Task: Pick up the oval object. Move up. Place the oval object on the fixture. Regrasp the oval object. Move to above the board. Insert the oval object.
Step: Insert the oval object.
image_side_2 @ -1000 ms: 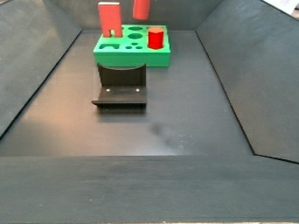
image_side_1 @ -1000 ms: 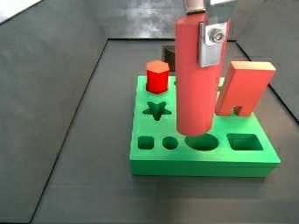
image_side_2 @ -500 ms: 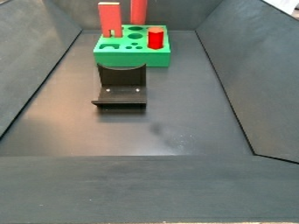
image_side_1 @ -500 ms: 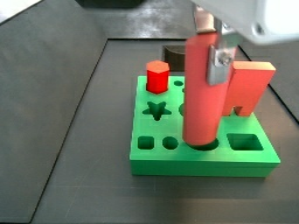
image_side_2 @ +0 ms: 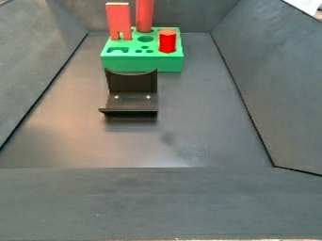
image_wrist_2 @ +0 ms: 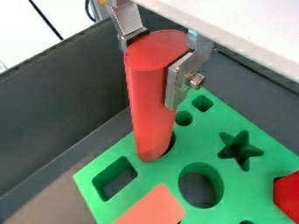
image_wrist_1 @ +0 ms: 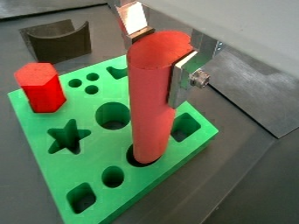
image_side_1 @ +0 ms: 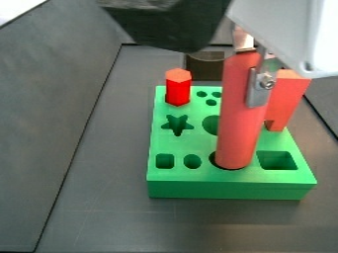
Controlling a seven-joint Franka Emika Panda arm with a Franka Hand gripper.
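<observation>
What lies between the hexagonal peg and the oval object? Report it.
In a wrist view, round holes and a star-shaped one in the board; the gripper clamps the oval object's upper part.

Your gripper (image_wrist_1: 156, 54) sits boxed in over the green board (image_side_1: 297, 178): red hexagonal peg (image_side_1: 177, 85) left, tall salmon block (image_side_1: 286, 97) right; near floor open.

Four views, shared board (image_side_2: 142, 55)

The oval object (image_wrist_1: 155, 96) looks like smooth, matt salmon-red plastic. It is clamped in the hand (image_wrist_1: 158, 48), above the board, whose fingers (image_wrist_1: 184, 74) are flat brushed silver metal with a screw head showing. The board (image_wrist_1: 193, 131) is bright-green plastic with a faintly satin face. The fixture (image_side_2: 130, 99) is matt black, and the floor (image_side_2: 176, 141) is dull dark grey.
</observation>
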